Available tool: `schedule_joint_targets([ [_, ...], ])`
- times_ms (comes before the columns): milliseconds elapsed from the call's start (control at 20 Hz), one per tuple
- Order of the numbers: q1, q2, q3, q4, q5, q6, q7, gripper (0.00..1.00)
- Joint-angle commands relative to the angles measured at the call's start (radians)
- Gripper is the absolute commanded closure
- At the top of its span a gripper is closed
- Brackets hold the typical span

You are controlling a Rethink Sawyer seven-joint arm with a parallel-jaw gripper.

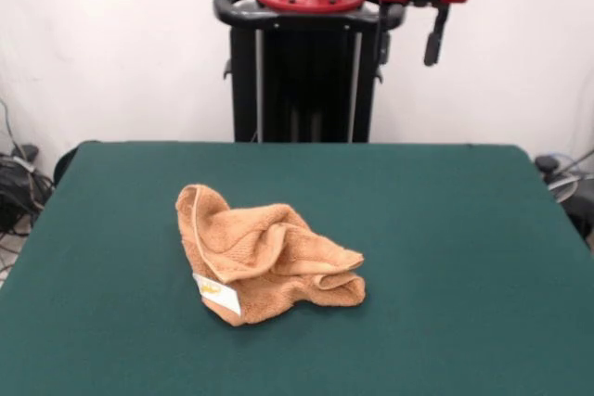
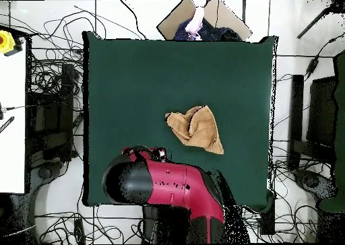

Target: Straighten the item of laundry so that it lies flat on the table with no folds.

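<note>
- A tan towel (image 1: 264, 261) lies crumpled near the middle of the green worktop (image 1: 445, 257), folded over itself, its label showing, so it needs spreading.
- The gripper (image 1: 433, 39) hangs raised over the far side of the worktop, holding nothing; I cannot tell how far it is open.

1. One orange-tan towel (image 1: 264, 253), crumpled, near the worktop's middle.
2. One white label (image 1: 217, 293) on it.
3. One green worktop (image 1: 445, 257).
4. One red-and-black robot arm (image 2: 165, 183).
</note>
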Motion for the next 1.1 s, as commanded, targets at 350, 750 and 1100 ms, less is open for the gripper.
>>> schedule_joint_targets([
  [350,-0.031,0.019,0.043,0.001,-0.03,0.095,0.05,0.0],
  [750,-0.112,0.06,0.068,-0.058,-0.057,0.111,-0.035,0.0],
  [1100,-0.257,0.15,0.194,-0.236,-0.091,0.2,-0.219,0.0],
])
